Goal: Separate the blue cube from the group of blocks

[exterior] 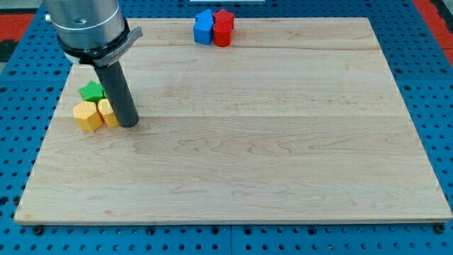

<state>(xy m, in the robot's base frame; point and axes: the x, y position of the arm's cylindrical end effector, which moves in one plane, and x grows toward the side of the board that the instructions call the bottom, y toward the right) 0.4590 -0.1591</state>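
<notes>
The blue cube (204, 27) lay well away from my tip (129, 124), up and to the view's right of it, near the top edge of the tabletop (248, 149). It sat pressed against 2 red blocks (223, 28), on their left side, so it was the face of that group nearest my tip. The end effector was only a bare dark rod with nothing to open or close, and it held nothing. Its tip rested just right of a yellow block (107, 111), beside a second yellow block (88, 116) and in front of a green block (91, 91), touching or nearly so. The rod stood close to upright, leaning slightly toward the view's top left. I judged the coming move needed a long diagonal crossing, ending between blue and red.
</notes>
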